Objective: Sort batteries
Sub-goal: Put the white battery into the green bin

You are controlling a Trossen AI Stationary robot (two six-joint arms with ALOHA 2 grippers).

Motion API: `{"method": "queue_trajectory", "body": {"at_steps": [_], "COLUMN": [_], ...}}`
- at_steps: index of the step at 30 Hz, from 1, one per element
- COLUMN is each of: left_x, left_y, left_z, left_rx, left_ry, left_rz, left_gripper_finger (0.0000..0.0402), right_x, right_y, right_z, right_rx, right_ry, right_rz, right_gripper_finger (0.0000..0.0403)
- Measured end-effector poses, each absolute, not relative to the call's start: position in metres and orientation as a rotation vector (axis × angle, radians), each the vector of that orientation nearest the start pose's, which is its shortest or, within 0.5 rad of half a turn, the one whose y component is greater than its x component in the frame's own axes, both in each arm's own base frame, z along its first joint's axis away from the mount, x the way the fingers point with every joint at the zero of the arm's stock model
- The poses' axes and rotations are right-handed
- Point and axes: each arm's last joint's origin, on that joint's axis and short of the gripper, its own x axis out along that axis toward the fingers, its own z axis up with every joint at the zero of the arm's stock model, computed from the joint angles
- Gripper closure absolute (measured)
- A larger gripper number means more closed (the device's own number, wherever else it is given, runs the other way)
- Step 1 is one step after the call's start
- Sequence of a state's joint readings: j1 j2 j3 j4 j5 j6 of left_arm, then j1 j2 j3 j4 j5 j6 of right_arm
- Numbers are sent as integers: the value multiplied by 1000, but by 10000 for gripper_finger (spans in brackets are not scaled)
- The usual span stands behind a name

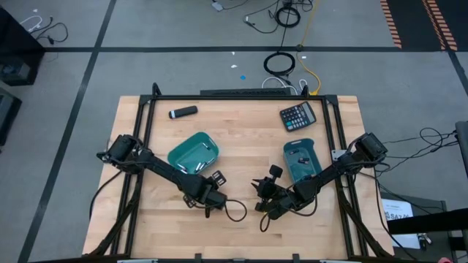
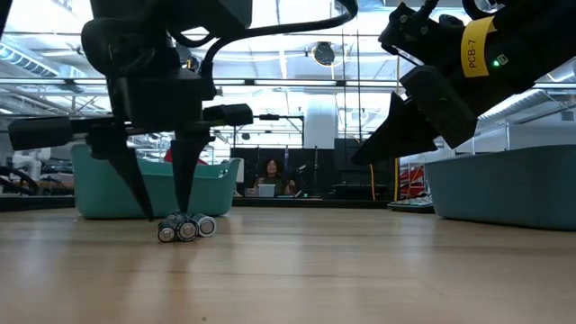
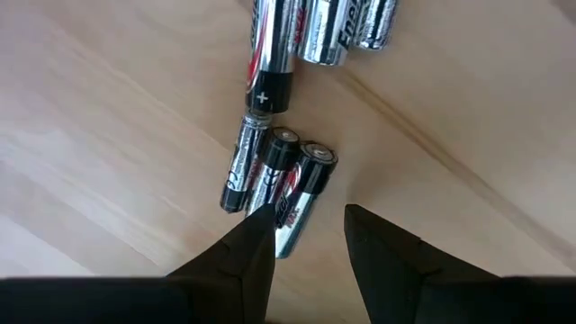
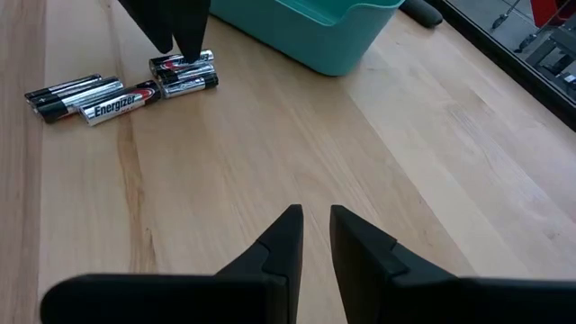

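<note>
From above, we see the left hand (image 1: 207, 205) low over the counter (image 1: 241, 131), just near the left bin (image 1: 193, 152); the right hand (image 1: 262, 205) waits near it, empty.

At counter level, the left fingers (image 2: 184, 184) come down on the batteries (image 2: 186, 228), which lie end-on to this camera.

At the left wrist, we see one finger tip at the near end of a battery (image 3: 300, 193); its long axis points away from the hand, whose fingers are apart.

At the right wrist, the right fingers (image 4: 283, 236) are almost closed, and the batteries lie well apart from them
</note>
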State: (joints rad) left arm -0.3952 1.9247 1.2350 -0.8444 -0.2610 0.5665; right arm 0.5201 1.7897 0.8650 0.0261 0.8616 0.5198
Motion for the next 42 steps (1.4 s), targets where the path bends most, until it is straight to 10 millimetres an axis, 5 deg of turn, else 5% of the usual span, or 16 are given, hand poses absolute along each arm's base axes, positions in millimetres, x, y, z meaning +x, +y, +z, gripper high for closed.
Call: {"method": "queue_trajectory", "body": {"at_steps": [17,25,29,36,42], "left_x": [319,320,319,318,307], "left_y": [-125,-126,-130,-128,-116], "left_z": [144,127,125,147,199], "left_rx": [845,842,852,798,813], "left_ry": [1419,1486,1506,1588,1564], "left_rz": [-623,-639,-596,-443,-219], "left_gripper_finger": [259,355,355,355,355], "right_x": [294,294,294,294,294], "right_y": [143,143,143,143,143], "right_z": [134,134,134,134,134], "right_rx": [-84,-83,-84,-86,-85], "right_ry": [584,585,586,586,586], "right_rz": [-478,-475,-475,-474,-475], "right_gripper_finger": [353,353,353,353,353]}}
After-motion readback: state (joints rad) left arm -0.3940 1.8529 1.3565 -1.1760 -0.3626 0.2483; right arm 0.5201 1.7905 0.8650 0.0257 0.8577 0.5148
